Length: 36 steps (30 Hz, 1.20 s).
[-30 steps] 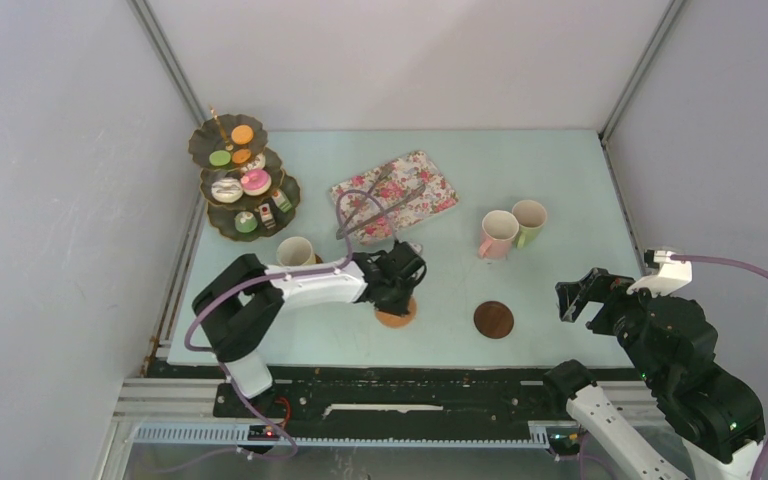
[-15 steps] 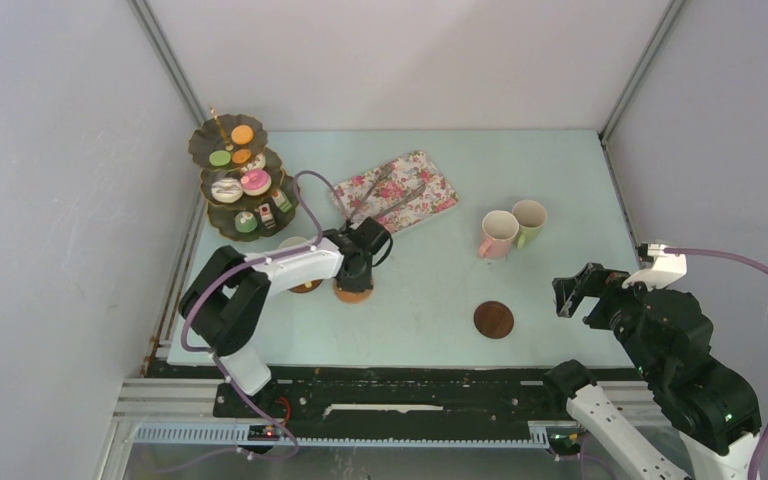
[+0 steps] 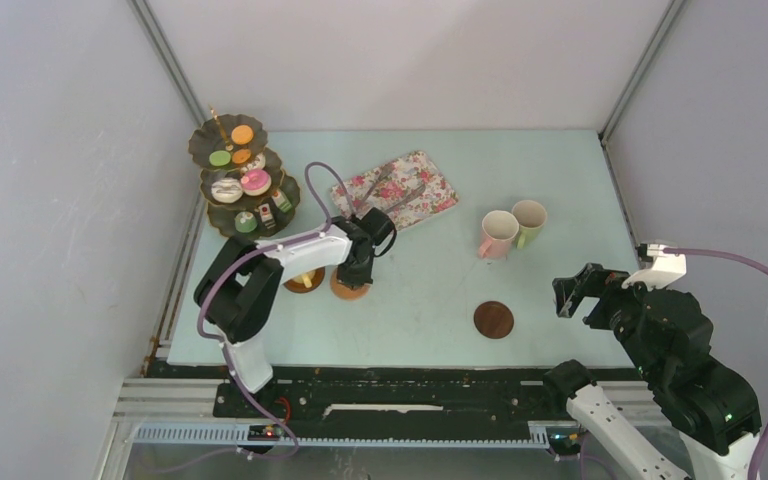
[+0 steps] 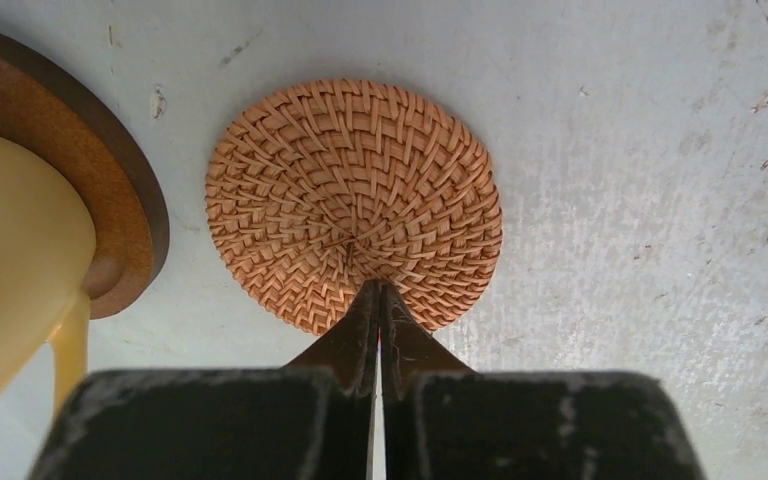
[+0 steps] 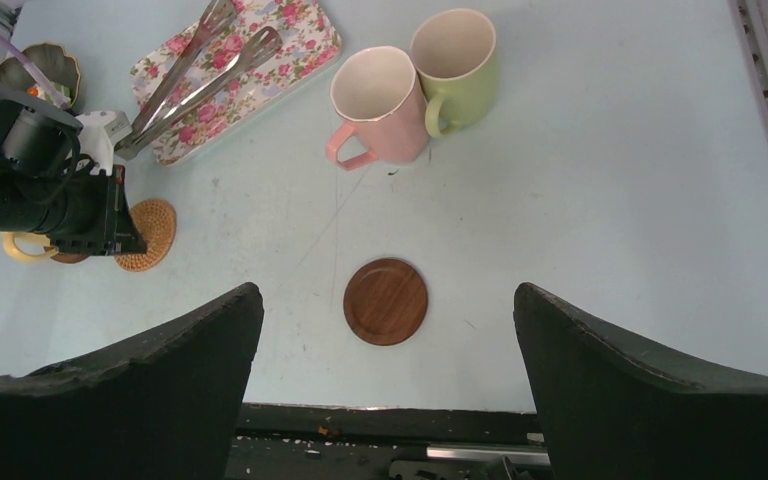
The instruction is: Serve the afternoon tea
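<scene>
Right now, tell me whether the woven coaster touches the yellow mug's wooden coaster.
Apart: left wrist view shows bare table between woven coaster and wooden coaster.

Round woven orange coaster [image 4: 353,205]: yellow mug [image 4: 10,270] on dark brown wooden coaster [image 4: 120,190] just beside on left, narrow gap between. Flowered rectangular tray [image 5: 300,52] with long metal tongs [image 5: 210,82] behind. To right, bare pale-blue table [image 5: 560,200] as far as pink mug [image 5: 380,100] and green mug [image 5: 457,65], side by side. Second flat brown round coaster [image 5: 385,301] alone near front edge.
</scene>
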Each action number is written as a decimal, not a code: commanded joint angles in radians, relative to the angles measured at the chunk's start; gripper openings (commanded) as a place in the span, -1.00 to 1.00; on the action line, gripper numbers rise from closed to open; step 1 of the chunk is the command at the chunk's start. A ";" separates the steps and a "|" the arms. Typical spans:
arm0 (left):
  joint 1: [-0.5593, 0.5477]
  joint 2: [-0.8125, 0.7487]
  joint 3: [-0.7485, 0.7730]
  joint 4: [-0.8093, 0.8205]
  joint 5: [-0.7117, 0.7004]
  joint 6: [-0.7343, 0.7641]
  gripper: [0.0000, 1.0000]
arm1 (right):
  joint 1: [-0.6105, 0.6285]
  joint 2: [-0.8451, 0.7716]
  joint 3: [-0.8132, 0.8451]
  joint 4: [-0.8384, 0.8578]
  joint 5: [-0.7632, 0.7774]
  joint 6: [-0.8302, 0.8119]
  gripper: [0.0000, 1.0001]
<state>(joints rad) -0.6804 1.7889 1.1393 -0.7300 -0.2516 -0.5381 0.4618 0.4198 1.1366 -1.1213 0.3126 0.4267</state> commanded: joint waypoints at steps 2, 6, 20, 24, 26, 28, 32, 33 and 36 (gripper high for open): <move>0.040 0.063 0.006 0.039 -0.052 0.047 -1.00 | 0.004 0.007 0.026 0.018 0.014 -0.020 0.98; 0.043 0.063 0.038 0.068 -0.007 0.081 -1.00 | 0.004 0.009 0.027 0.018 0.009 -0.020 0.98; 0.043 -0.019 0.115 -0.016 -0.012 0.083 -0.85 | 0.005 0.000 0.027 0.014 0.014 -0.022 0.98; 0.042 -0.082 0.162 -0.084 -0.039 0.086 -0.73 | 0.005 0.007 0.027 0.018 0.018 -0.022 0.98; 0.042 -0.138 0.173 -0.092 -0.037 0.082 -0.63 | 0.003 0.005 0.028 0.020 0.019 -0.023 0.98; 0.042 -0.217 0.174 -0.076 -0.009 0.082 -0.48 | 0.005 0.002 0.028 0.021 0.020 -0.025 0.98; 0.028 -0.336 0.120 0.152 0.195 0.076 -0.04 | 0.004 -0.017 0.028 0.012 0.029 -0.021 0.98; 0.015 -0.354 0.094 0.241 0.279 0.072 0.10 | 0.003 -0.024 0.027 0.009 0.032 -0.021 0.98; -0.059 -0.349 0.069 0.444 0.406 0.070 0.63 | 0.004 -0.036 0.026 0.005 0.038 -0.020 0.98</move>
<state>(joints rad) -0.6617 1.4475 1.2385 -0.5873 -0.0742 -0.4706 0.4618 0.4049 1.1366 -1.1263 0.3225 0.4110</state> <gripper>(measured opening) 0.722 0.990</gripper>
